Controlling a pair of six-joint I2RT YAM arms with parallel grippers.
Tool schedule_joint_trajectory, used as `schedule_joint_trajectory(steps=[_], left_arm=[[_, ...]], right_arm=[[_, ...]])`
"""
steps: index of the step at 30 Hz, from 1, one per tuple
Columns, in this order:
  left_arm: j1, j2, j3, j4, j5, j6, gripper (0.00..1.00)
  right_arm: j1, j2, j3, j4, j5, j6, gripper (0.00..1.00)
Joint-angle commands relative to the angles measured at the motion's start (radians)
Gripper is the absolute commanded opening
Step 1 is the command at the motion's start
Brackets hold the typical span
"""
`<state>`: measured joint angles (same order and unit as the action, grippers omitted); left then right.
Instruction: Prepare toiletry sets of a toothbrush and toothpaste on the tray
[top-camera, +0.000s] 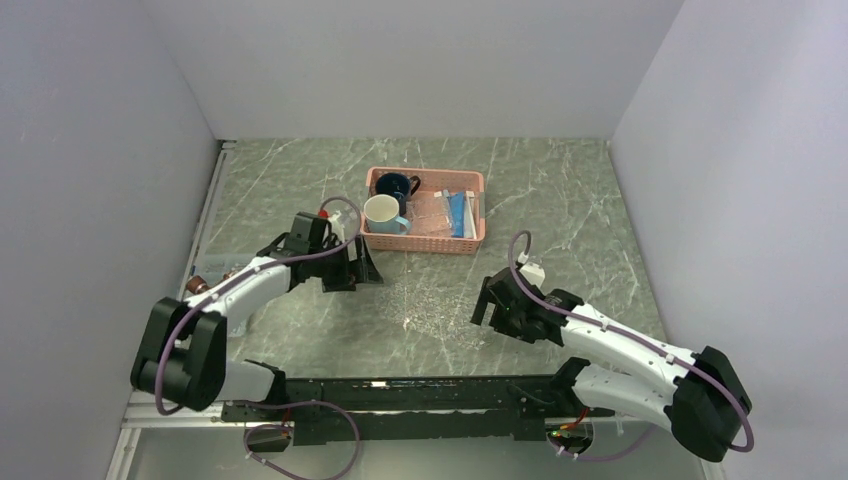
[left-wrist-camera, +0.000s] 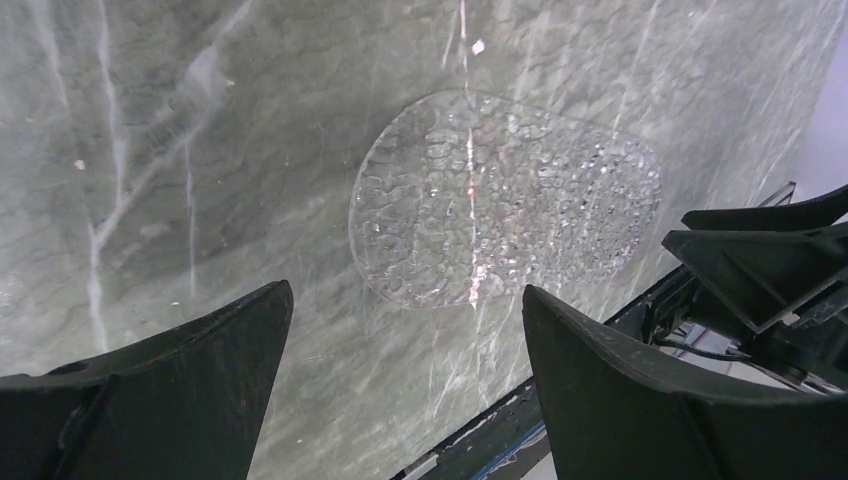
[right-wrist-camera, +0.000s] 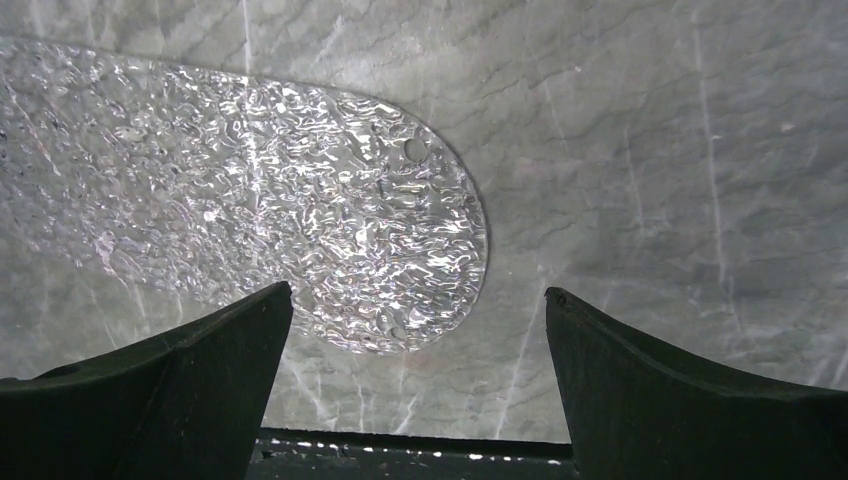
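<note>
The green-grey marbled table (top-camera: 560, 200) carries a pink slatted plastic basket (top-camera: 425, 244) at its far middle. In the basket stand a dark blue mug (top-camera: 397, 184) and a light blue mug (top-camera: 383, 214); beside them lie a small flat blue toothpaste tube (top-camera: 457, 213) and slim pale toothbrushes (top-camera: 469, 215), too small to count. The flat clear plastic tray (left-wrist-camera: 505, 225), oval with a dimpled, glittering texture, lies bare on the table between the arms. The left gripper (left-wrist-camera: 405, 300) and the right gripper (right-wrist-camera: 417, 292) both stand wide apart, holding nothing.
</note>
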<state>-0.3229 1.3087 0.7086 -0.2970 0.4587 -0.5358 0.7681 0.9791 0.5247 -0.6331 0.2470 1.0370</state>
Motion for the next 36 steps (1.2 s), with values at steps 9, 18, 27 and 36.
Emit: schedule_joint_trajectory(steps=[9, 18, 27, 36], left_arm=[[-0.091, 0.145, 0.074, 0.065, -0.039, -0.042, 0.9], [-0.112, 0.206, 0.107, 0.075, -0.076, -0.047, 0.89], [-0.123, 0.272, 0.128, 0.1, -0.067, -0.051, 0.89], [-0.147, 0.296, 0.096, 0.129, -0.06, -0.057, 0.88]], right_arm=[[0.0, 0.011, -0.06, 0.148, -0.081, 0.062, 1.0], [0.001, 0.012, -0.085, 0.173, -0.086, 0.09, 1.0], [-0.001, -0.008, -0.108, 0.184, -0.096, 0.106, 1.0], [0.0, 0.013, -0.12, 0.226, -0.109, 0.126, 1.0]])
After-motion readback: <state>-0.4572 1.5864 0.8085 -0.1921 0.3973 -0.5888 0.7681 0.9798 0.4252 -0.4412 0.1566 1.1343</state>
